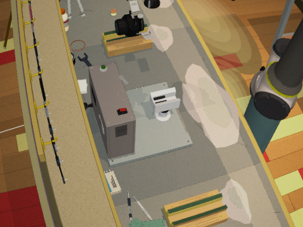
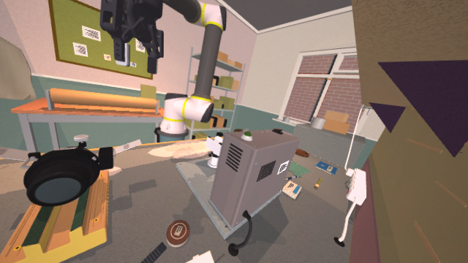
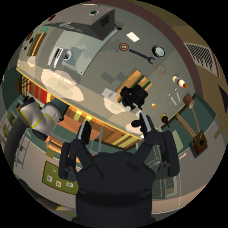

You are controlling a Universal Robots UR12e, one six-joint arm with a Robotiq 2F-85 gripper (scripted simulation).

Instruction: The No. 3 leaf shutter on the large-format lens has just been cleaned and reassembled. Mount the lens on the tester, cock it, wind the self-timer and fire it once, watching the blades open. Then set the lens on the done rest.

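The white lens mount [image 1: 164,101] [image 2: 215,145] [image 3: 57,56] of the tester is partly hidden behind the grey tester box [image 1: 110,108] [image 2: 252,171] [image 3: 93,20] in the second side camera. The black large-format lens [image 1: 129,25] [image 2: 60,175] [image 3: 133,96] lies on its side on a wooden rest [image 1: 127,42] [image 2: 55,219] at the far end of the bench. A second wooden rest [image 1: 197,208], with green strips, sits empty at the near end. My gripper [image 2: 133,60] [image 3: 114,127] hangs high above the lens, open and holding nothing.
The tester's grey base plate [image 1: 157,126] fills the bench's middle. A spanner [image 1: 84,59] [image 3: 140,53], a copper ring [image 1: 78,45], a small bottle [image 1: 64,19] and a round tin [image 2: 178,231] lie around the lens rest. A tall backboard [image 1: 60,110] runs along one bench side.
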